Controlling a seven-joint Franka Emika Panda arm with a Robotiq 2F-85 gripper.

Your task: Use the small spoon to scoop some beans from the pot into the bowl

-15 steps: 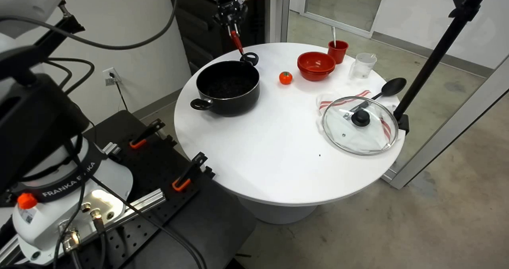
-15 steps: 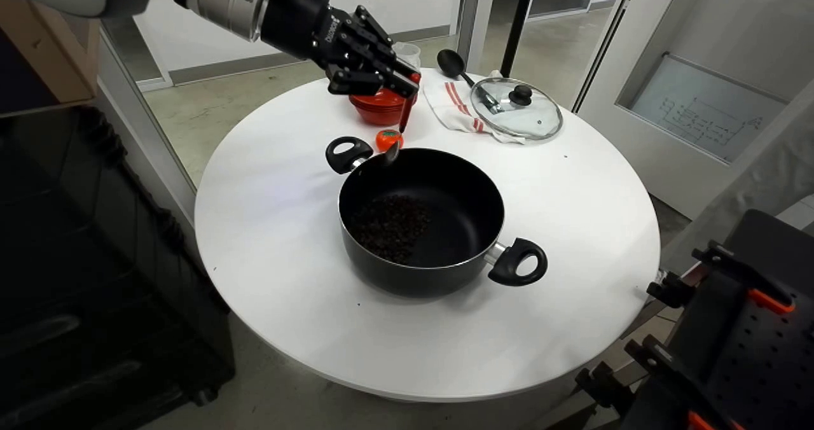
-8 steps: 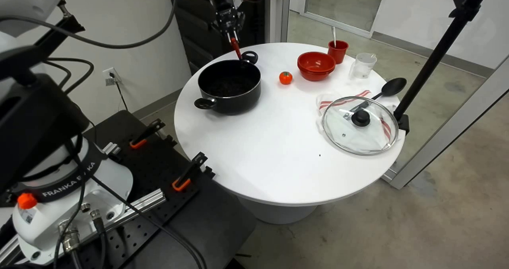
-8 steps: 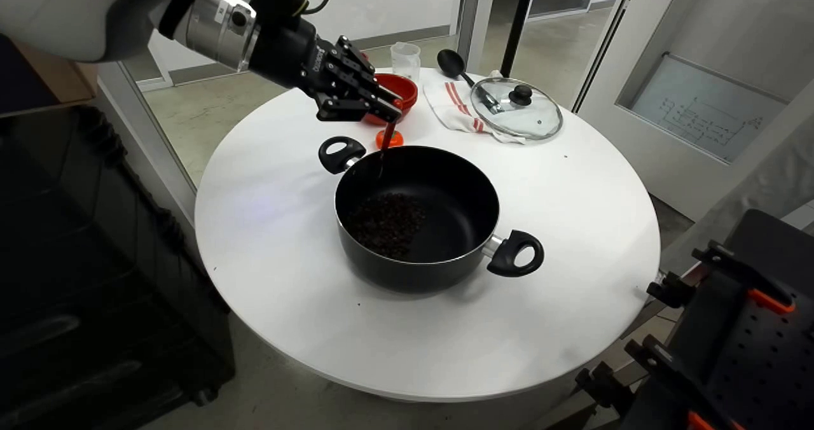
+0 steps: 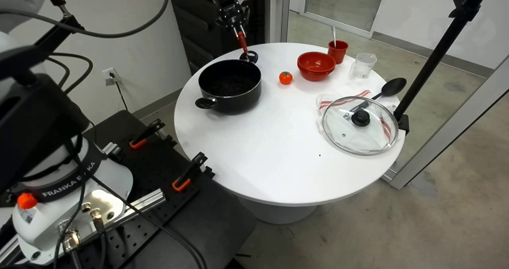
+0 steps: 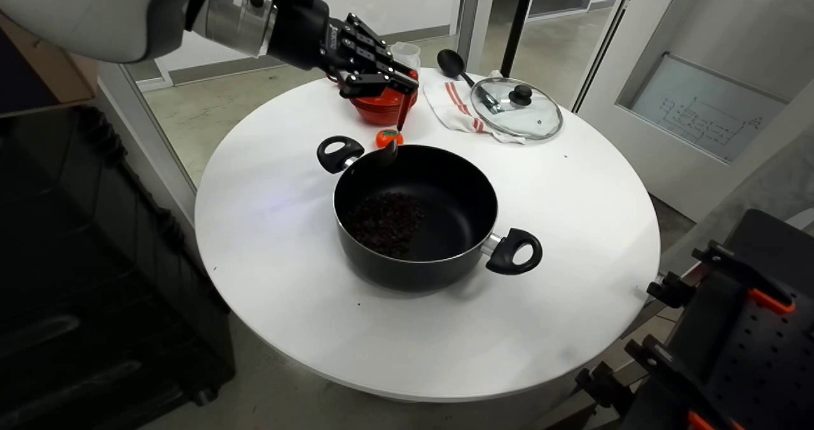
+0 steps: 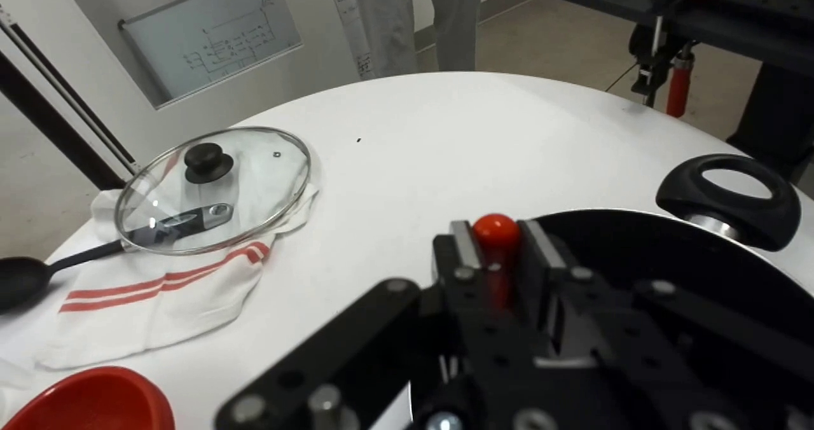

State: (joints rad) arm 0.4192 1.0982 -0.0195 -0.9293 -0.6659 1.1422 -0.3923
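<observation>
The gripper (image 7: 499, 239) pinches the small spoon (image 6: 402, 116) by its smooth red handle, curved head near the round black pot (image 6: 413, 276), grainy beans (image 6: 385, 222) inside

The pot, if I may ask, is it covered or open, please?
Open: the pot has no lid on, and dark beans show inside; the glass lid lies apart, partly over the striped towel.
</observation>
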